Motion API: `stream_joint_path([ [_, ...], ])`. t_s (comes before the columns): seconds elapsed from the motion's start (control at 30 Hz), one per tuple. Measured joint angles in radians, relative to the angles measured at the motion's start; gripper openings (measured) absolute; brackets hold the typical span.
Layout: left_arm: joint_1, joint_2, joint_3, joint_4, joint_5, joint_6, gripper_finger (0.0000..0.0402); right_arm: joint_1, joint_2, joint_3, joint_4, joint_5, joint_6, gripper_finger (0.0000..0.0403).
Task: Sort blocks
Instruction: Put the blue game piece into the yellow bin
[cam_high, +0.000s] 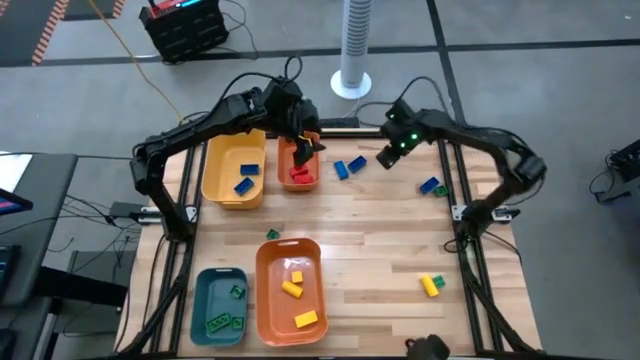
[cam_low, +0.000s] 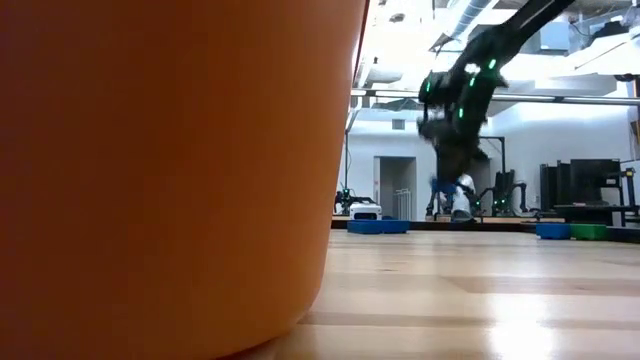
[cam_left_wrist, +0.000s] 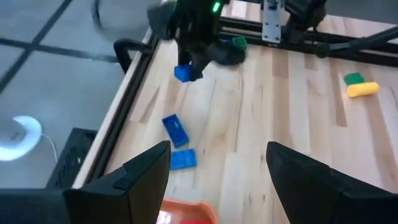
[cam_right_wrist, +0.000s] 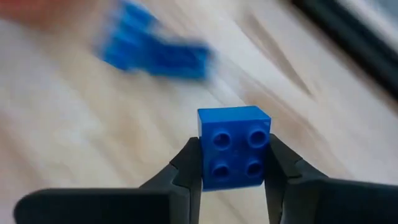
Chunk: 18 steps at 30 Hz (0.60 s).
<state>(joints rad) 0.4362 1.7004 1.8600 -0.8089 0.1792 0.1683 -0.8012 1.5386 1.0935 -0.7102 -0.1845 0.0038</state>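
Right gripper (cam_right_wrist: 229, 163) clamped on a small blue block (cam_right_wrist: 234, 147), lifted above the wooden counter (cam_high: 380, 250) near two more blue blocks (cam_high: 348, 166). Left gripper (cam_left_wrist: 217, 163) spread wide, empty, above the small orange bin (cam_high: 298, 165) holding red blocks.

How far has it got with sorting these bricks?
Well underway. Done: two blue bricks in the yellow bin, red ones in the small orange bin, yellow ones in the big orange bin, green ones in the teal bin. In hand: the right gripper holds a blue brick. Left: two blue bricks, a blue-green pair, a yellow-green pair, a lone green brick.
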Motion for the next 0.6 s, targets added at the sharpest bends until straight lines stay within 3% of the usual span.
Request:
stream_joint_path([
  [0.13,-0.027,0.001,0.000,0.043,-0.003,0.076,0.0258,0.036,-0.116,0.002,0.063,-0.164,0.103,0.0116],
  [0.37,-0.043,0.003,0.000,0.155,-0.018,0.153,0.0258,0.133,-0.231,0.001,0.177,-0.282,0.193,0.0116],
  [0.6,-0.052,0.003,0.000,0.230,0.128,0.203,0.0258,0.200,-0.278,0.001,0.392,-0.489,0.305,0.0117],
])
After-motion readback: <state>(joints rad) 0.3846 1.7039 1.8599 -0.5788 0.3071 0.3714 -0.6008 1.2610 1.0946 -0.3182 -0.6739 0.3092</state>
